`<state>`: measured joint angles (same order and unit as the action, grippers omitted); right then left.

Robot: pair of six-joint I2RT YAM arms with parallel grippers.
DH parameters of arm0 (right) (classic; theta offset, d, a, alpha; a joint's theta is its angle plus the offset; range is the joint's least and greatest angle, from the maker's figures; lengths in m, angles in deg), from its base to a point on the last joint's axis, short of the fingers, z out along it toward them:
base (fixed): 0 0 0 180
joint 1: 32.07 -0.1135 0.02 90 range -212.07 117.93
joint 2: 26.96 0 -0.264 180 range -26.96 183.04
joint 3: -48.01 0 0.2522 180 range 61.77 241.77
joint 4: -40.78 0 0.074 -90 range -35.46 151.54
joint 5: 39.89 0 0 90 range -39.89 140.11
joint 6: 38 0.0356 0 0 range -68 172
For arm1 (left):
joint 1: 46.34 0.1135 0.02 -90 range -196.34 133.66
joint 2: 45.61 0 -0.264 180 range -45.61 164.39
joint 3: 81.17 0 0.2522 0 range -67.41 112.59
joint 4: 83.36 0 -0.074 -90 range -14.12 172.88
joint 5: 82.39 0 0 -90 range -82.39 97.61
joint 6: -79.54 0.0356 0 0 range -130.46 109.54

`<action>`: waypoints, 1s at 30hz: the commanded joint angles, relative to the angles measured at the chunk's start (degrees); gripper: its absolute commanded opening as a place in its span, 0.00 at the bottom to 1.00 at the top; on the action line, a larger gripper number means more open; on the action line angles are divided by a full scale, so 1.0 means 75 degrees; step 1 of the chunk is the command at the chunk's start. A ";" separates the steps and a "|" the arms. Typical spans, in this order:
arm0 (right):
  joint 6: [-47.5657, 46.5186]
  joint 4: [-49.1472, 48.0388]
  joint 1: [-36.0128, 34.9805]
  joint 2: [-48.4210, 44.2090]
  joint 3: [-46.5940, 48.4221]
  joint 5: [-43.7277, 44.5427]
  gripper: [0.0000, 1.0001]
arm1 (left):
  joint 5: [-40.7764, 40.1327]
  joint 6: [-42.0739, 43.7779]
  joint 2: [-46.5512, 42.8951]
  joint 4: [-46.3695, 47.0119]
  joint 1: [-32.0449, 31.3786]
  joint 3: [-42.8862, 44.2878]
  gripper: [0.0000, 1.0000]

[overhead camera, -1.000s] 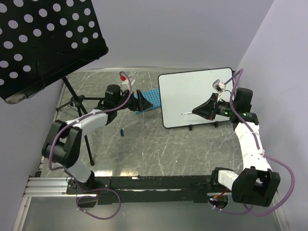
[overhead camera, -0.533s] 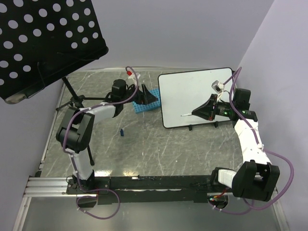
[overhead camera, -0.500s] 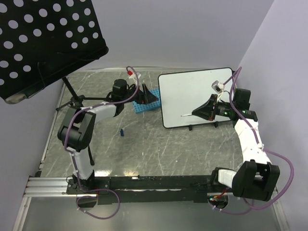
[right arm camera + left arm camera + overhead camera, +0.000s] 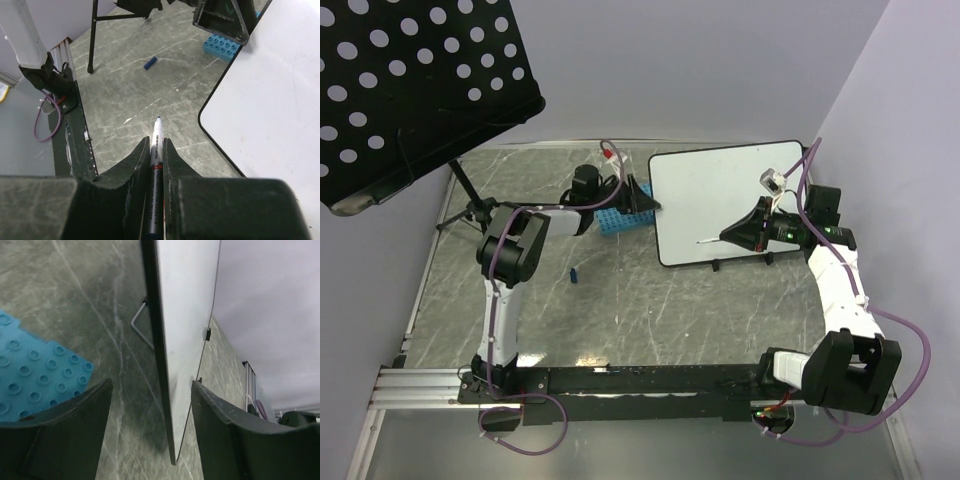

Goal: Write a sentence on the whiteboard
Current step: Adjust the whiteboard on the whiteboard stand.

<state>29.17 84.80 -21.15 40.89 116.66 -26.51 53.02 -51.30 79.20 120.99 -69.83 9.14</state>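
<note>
One whiteboard (image 4: pixel 720 190), one marker (image 4: pixel 156 150), one blue rack (image 4: pixel 35 385), one blue piece (image 4: pixel 576 274), one music stand (image 4: pixel 410 90) — two arms (image 4: pixel 506 262) (image 4: pixel 835 280).

whiteboard (image 4: pixel 186 300): right part hidden by right arm | marker (image 4: pixel 157 131): rear hidden in right claw (image 4: pixel 156 142)

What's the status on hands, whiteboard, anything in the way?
Left hand open, astride whiteboard left edge. Right hand shut on marker, tip off board. Board blank. Blue rack beside it.

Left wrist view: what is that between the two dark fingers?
The whiteboard, seen edge-on in that view: the open left gripper straddles its dark edge.
</note>
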 commanded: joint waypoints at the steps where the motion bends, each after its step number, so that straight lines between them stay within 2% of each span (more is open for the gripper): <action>1: -0.0390 0.0020 0.0079 0.0117 0.0392 -0.0296 0.00 | 0.0660 -0.0424 0.0373 0.1035 -0.0173 0.0690 0.64; 7: -0.0425 0.0055 0.0126 0.0140 0.0392 -0.0261 0.00 | 0.1105 -0.1209 0.0877 0.2089 -0.0185 0.0797 0.49; 13: -0.0460 0.0078 0.0150 0.0222 0.0403 -0.0284 0.00 | 0.1305 -0.1515 0.0924 0.2700 -0.0208 0.0434 0.47; 14: -0.0460 0.0078 0.0161 0.0222 0.0415 -0.0296 0.00 | 0.1317 -0.1562 0.0948 0.2839 -0.0220 0.0422 0.44; 22: -0.0460 0.0067 0.0162 0.0210 0.0392 -0.0249 0.00 | 0.1387 -0.1692 0.1170 0.2806 -0.0232 0.0855 0.38; 25: -0.0495 0.0078 0.0173 0.0210 0.0392 -0.0237 0.00 | 0.1434 -0.1645 0.1264 0.2654 -0.0244 0.1066 0.28; 26: -0.0495 0.0090 0.0173 0.0199 0.0392 -0.0249 0.00 | 0.1446 -0.1621 0.1288 0.2595 -0.0244 0.1101 0.21; 28: -0.0495 0.0090 0.0185 0.0199 0.0392 -0.0237 0.00 | 0.1411 -0.1377 0.1241 0.2374 -0.0267 0.1137 0.17; 30: -0.0495 0.0090 0.0185 0.0199 0.0392 -0.0249 0.00 | 0.1283 -0.1037 0.1101 0.2011 -0.0302 0.1125 0.06</action>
<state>27.62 86.27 -20.38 42.73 117.28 -26.48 62.13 -63.72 88.47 137.30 -71.27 15.22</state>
